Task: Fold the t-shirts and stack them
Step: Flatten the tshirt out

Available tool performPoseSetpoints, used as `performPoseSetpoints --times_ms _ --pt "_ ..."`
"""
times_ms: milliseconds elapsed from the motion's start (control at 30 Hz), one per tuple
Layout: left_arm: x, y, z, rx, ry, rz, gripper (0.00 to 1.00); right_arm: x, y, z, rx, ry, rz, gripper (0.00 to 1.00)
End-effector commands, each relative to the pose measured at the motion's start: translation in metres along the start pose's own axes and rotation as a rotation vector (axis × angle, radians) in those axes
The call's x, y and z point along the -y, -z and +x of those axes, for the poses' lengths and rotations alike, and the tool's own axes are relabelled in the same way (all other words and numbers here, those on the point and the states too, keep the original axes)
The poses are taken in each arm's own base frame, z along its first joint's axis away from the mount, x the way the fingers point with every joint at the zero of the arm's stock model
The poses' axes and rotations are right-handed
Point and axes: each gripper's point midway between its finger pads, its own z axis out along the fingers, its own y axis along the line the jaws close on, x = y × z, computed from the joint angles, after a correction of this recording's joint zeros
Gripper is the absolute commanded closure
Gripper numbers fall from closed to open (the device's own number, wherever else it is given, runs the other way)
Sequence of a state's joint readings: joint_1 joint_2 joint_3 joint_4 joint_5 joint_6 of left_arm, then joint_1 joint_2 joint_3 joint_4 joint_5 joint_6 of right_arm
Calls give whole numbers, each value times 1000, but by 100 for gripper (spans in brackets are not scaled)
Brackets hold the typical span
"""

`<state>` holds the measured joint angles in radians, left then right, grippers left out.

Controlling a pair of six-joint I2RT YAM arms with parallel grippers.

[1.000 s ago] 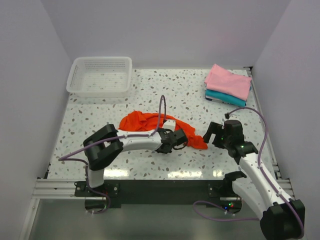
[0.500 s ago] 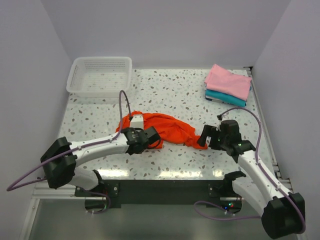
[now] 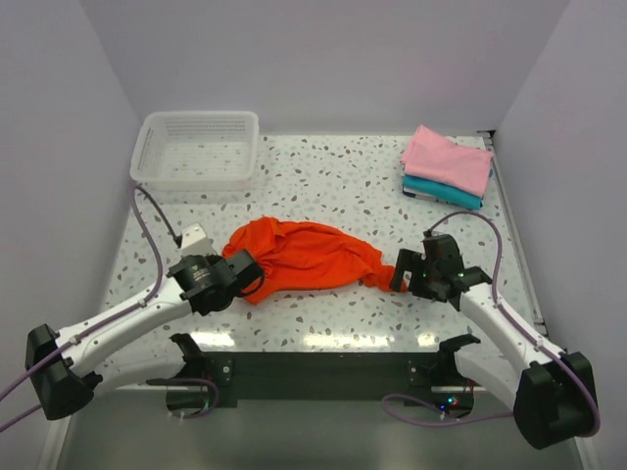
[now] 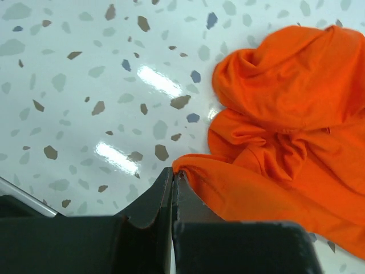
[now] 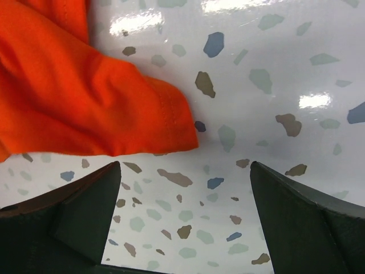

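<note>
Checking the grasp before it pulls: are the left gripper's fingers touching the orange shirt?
Touching. Left wrist view: the fingers of the left gripper pinch the orange shirt at its edge.

I saw a bright orange-red t-shirt (image 3: 309, 257) at mid-frame on a white tabletop (image 3: 323, 186) speckled with grey, brown and blue chips. At upper right, a light pink t-shirt (image 3: 449, 159) topped a teal t-shirt (image 3: 441, 189). The mesh basket (image 3: 196, 149) at upper left was white; the jaws looked black.
</note>
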<state>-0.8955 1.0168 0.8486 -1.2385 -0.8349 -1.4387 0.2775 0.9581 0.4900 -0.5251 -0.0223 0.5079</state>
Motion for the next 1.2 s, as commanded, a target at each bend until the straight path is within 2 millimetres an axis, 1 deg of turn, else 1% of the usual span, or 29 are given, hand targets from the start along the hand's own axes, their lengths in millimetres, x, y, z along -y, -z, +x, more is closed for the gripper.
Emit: performPoseSetpoints --times_ms 0,67,200,267,367,500,533,633,667,733,767,833,867,933,967,1033,1067,1133,1167 --pt "-23 -5 -19 107 108 -62 100 7 4 -21 62 -41 91 1" --pt "-23 -5 -22 114 112 -56 100 6 2 -23 65 -49 90 2" --pt "-25 -5 -24 127 102 -74 100 -2 -2 -27 69 -76 67 7" --pt "-29 -9 -24 128 108 -101 100 -4 -2 -30 65 -76 66 9" --pt "-37 -15 -28 138 134 -149 100 -8 -3 -27 52 -60 57 12" --pt "-27 -16 -37 157 148 -125 100 -10 -8 -22 37 -49 62 14" --pt "-27 -16 -37 158 142 -126 100 -8 -10 -21 34 -49 73 15" --pt "-28 -18 -38 162 138 -138 100 -12 -14 -22 39 -51 68 17" --pt "-28 -18 -37 161 134 -140 100 -18 -16 -22 42 -47 40 21" --pt "-28 -18 -37 161 136 -140 100 -22 -21 -22 39 -46 26 27" --pt "-29 -18 -38 163 139 -140 100 -22 -23 -21 32 -42 32 33" --pt "-29 -18 -37 162 142 -138 100 -21 -28 -16 7 -33 51 40" --pt "-29 -18 -38 166 145 -136 100 -22 -29 -16 6 -28 57 45" --pt "-30 -18 -37 165 149 -135 100 -20 -32 -13 -1 -19 75 47" --pt "-30 -18 -38 167 151 -132 100 -20 -34 -11 -7 -20 81 53" --pt "-30 -18 -37 166 152 -131 100 -19 -35 -9 -12 -23 87 56" --pt "-30 -18 -37 166 151 -130 100 -18 -36 -8 -14 -27 92 62" --pt "-29 -19 -36 165 150 -127 100 -16 -36 -7 -9 -29 103 69" --pt "-28 -19 -36 165 148 -126 100 -16 -36 -7 -9 -29 105 78"
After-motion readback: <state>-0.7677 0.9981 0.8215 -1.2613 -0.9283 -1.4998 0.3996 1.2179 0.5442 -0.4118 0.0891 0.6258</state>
